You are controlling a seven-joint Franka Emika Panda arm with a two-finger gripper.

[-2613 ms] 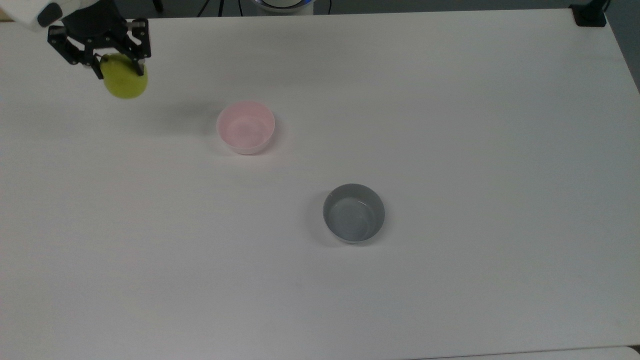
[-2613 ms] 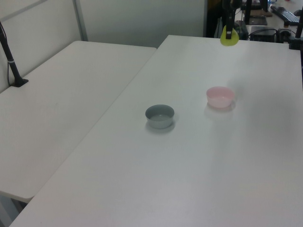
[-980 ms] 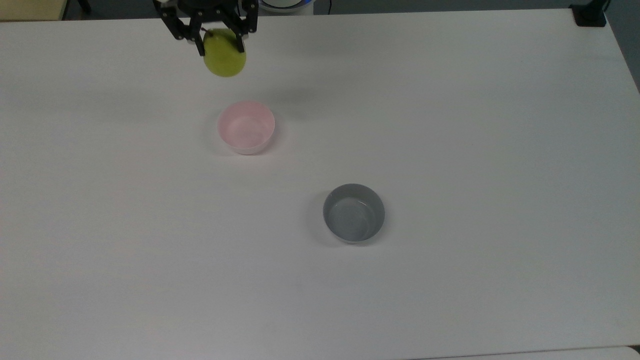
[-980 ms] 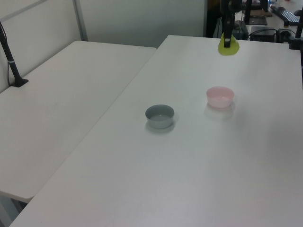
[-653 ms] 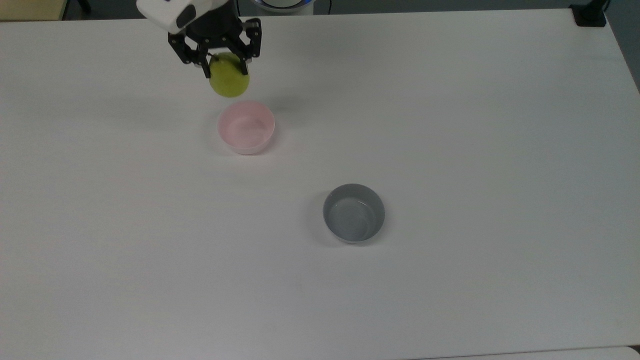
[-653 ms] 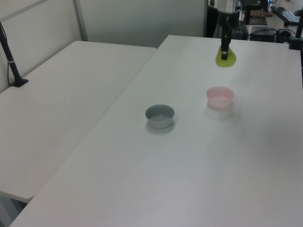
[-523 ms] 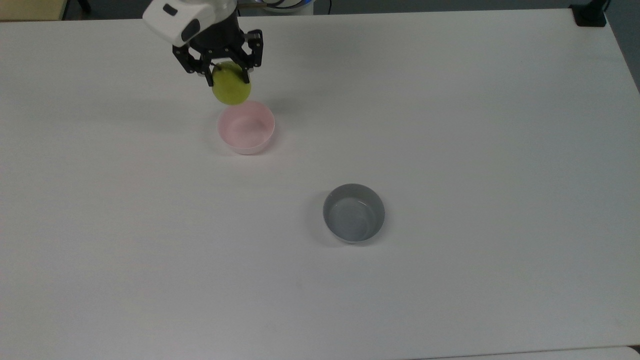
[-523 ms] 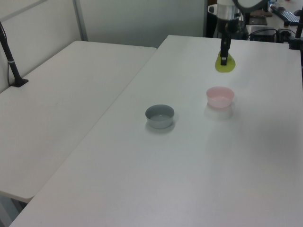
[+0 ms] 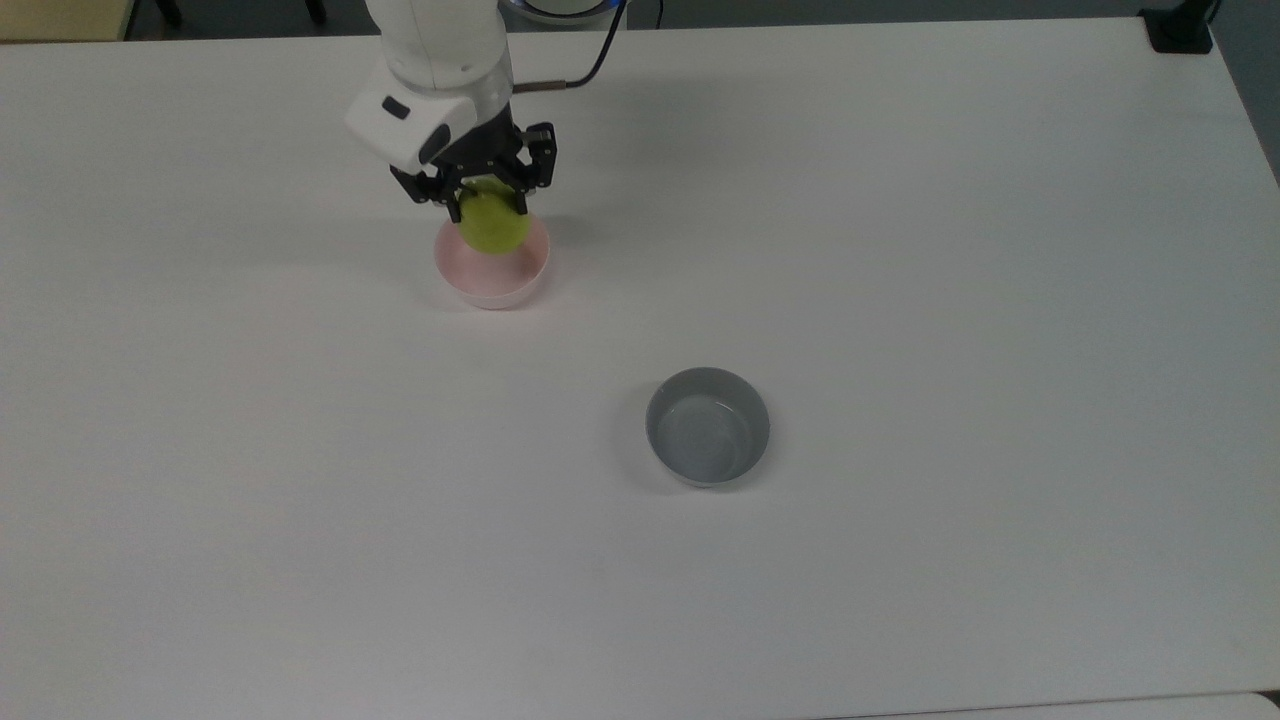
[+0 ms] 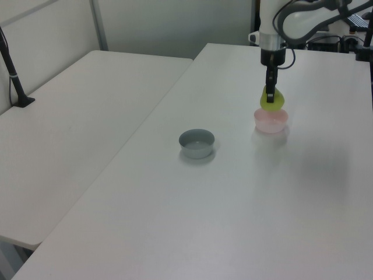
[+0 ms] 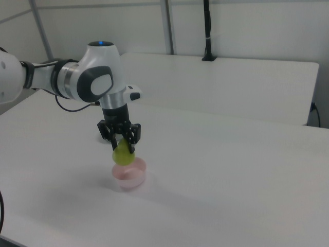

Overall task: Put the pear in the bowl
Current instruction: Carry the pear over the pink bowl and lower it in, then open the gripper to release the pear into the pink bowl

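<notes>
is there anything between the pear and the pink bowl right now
Nothing visible. The claw holds the pear right over the pink bowl, with only open air beneath it. The grey bowl sits well off to the side.

Bright, even lighting; soft, faint shadows.

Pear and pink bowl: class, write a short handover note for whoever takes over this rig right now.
Claw: shut on the pear, held just above the pink bowl.
Pear: not yet released; its lower end is at about rim height in the right view.
Grey bowl: empty, apart from the pink one, toward the top view's lower right.
Done: pickup and carry.
Left: lower slightly, open the claw, retreat.
</notes>
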